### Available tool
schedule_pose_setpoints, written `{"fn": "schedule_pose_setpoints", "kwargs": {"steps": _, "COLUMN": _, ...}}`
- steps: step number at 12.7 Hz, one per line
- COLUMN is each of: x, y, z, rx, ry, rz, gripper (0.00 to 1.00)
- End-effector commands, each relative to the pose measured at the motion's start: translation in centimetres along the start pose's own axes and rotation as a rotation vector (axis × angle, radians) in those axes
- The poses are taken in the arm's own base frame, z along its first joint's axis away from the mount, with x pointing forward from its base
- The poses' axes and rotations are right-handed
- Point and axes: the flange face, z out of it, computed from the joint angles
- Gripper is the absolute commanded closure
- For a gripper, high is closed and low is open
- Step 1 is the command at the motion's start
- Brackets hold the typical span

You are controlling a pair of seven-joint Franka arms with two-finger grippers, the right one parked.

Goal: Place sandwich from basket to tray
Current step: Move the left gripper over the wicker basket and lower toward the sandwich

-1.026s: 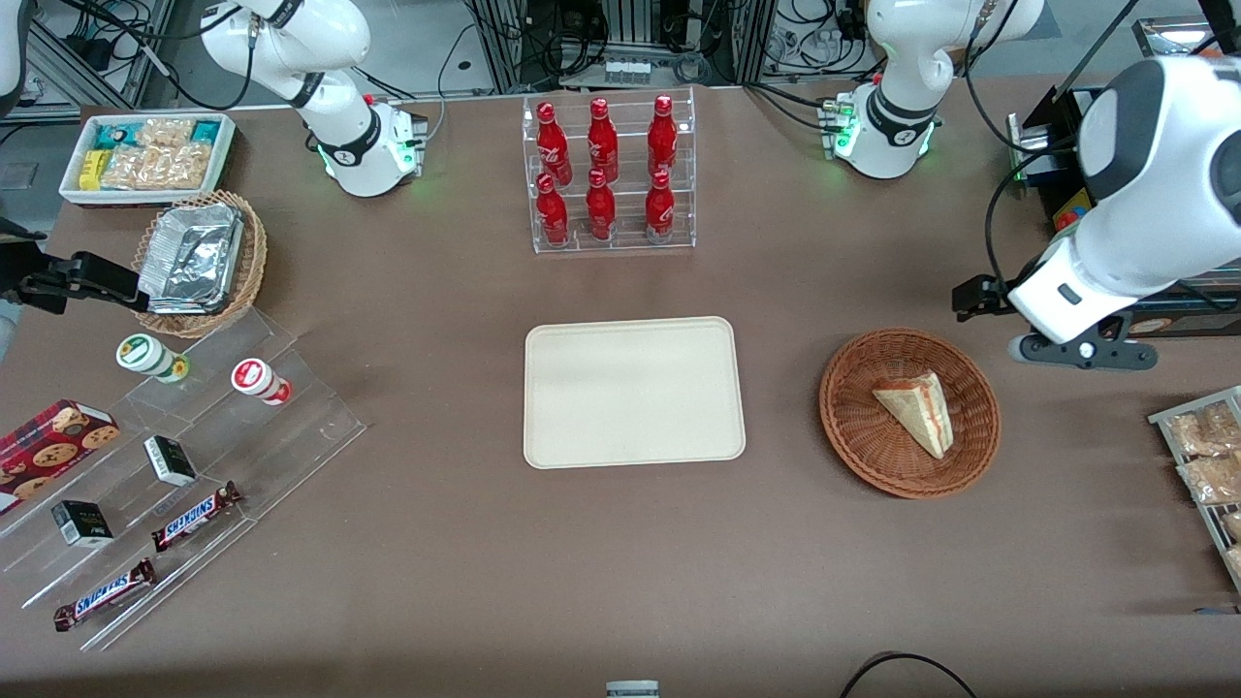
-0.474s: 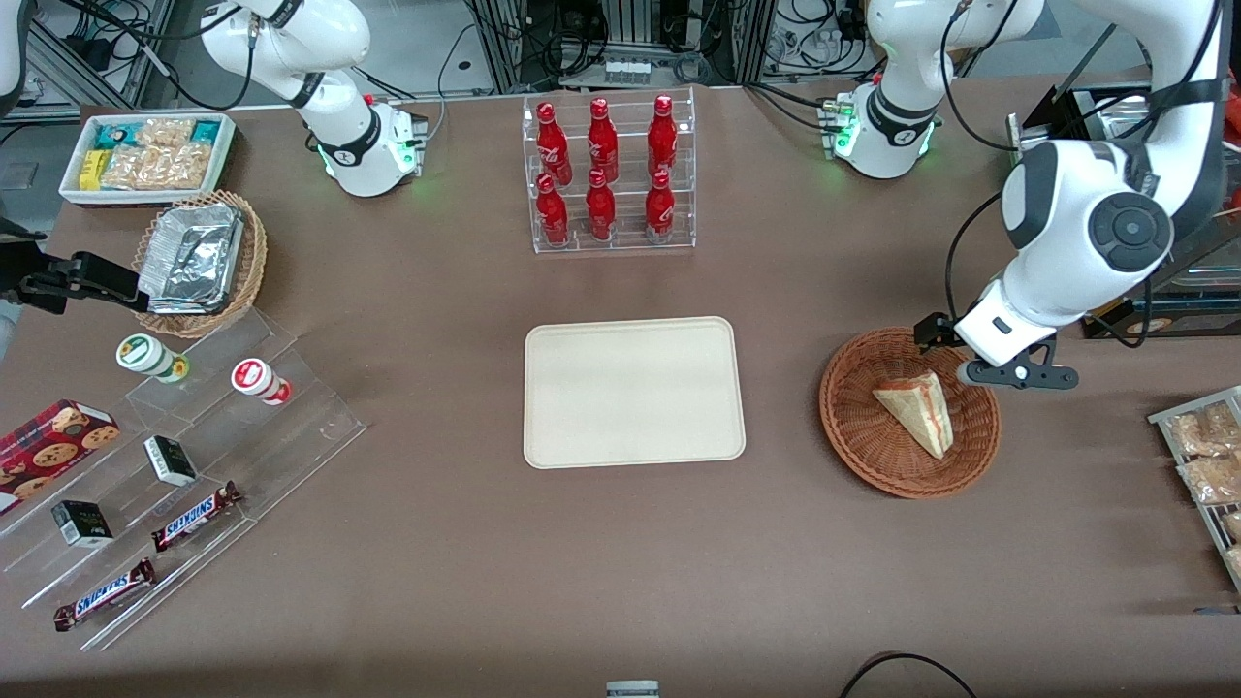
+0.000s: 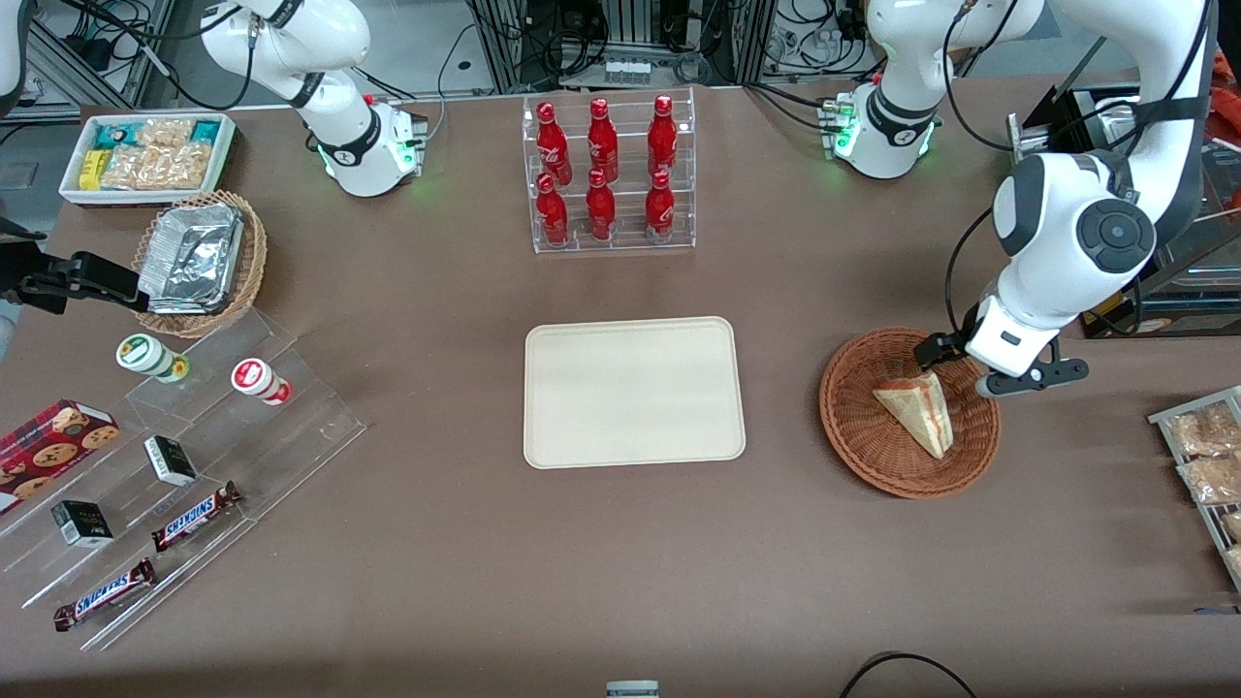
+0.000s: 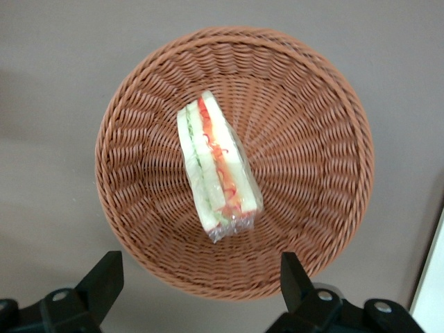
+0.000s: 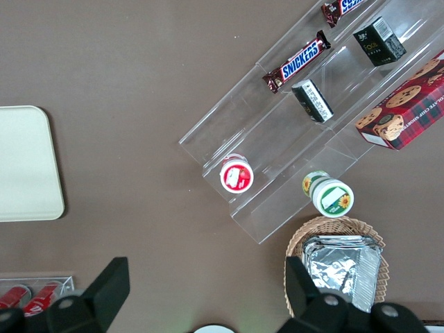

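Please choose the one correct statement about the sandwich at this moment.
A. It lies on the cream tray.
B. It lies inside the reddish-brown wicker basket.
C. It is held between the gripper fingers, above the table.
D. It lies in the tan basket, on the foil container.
B: the sandwich rests in the basket, while the gripper hangs open above it, touching nothing, and the tray holds no sandwich.

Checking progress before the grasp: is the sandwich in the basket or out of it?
In. The sandwich lies inside the basket; the open gripper hovers above, not touching it.
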Motion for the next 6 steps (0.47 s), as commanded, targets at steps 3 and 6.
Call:
{"fn": "schedule_pose_setpoints", "kwargs": {"steps": 3, "x": 0.4, "y": 0.8, "z": 2.6, "rx": -0.019, "ry": 0.015, "rz": -0.384, "gripper": 0.00}}
{"fn": "schedule_pose_setpoints", "kwargs": {"steps": 6, "x": 0.6, "y": 0.7, "z": 4.3, "rx": -0.016, "ry": -0.001, "rz": -0.403, "gripper": 0.00}}
